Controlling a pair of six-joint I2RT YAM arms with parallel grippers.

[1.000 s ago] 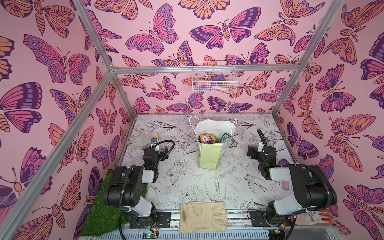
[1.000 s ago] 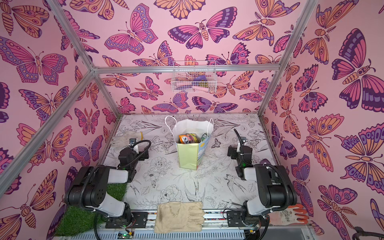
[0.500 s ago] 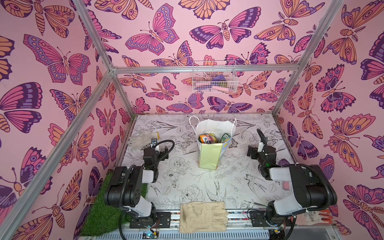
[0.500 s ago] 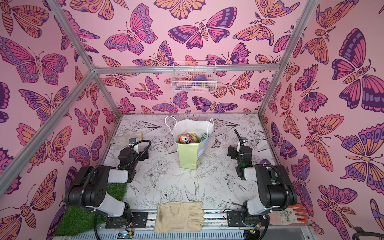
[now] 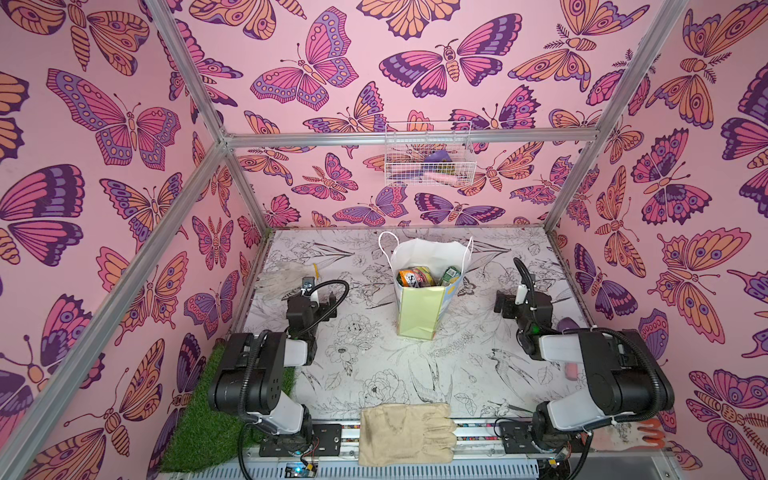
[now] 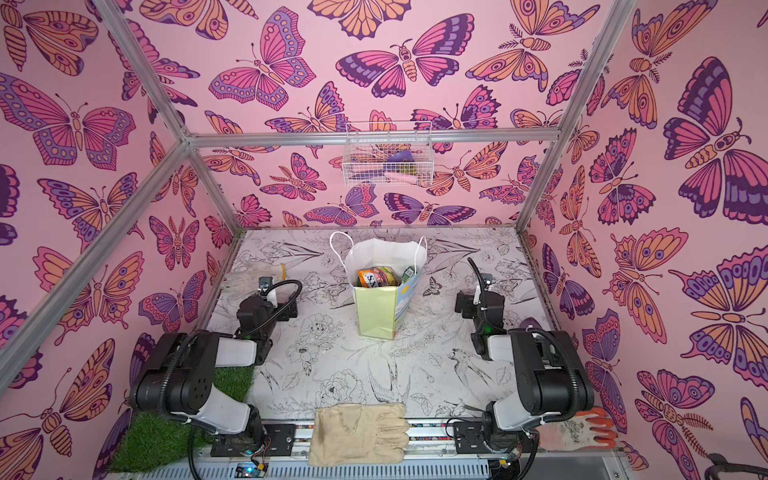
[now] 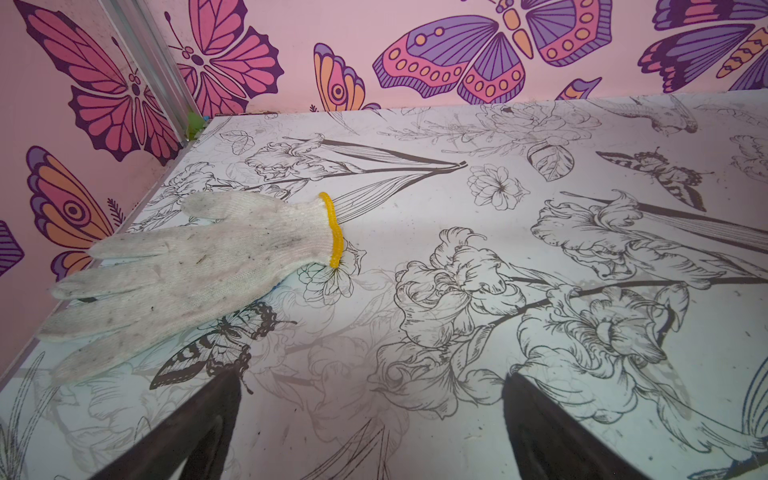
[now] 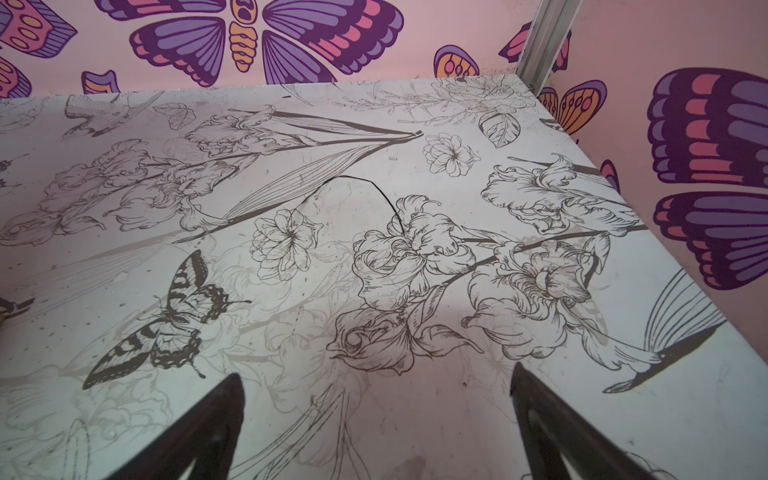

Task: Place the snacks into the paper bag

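The paper bag (image 5: 419,309) (image 6: 375,312) stands upright at the middle of the table, white with a pale yellow-green side panel and cord handles. Snacks show in its open mouth in both top views: an orange and yellow packet (image 5: 414,277) (image 6: 375,277) and a green one (image 5: 451,274) (image 6: 408,274). My left gripper (image 5: 316,305) (image 6: 270,309) (image 7: 372,386) rests low to the bag's left, open and empty. My right gripper (image 5: 521,305) (image 6: 478,305) (image 8: 376,372) rests to the bag's right, open and empty. Both wrist views show only bare table between the fingers.
A white knitted glove (image 7: 187,266) (image 5: 282,276) with a yellow cuff lies at the back left. A beige glove (image 5: 405,434) lies over the front rail, an orange-and-white glove (image 5: 636,436) at the front right. A wire basket (image 5: 430,160) hangs on the back wall. Green turf (image 5: 199,424) covers the front left corner.
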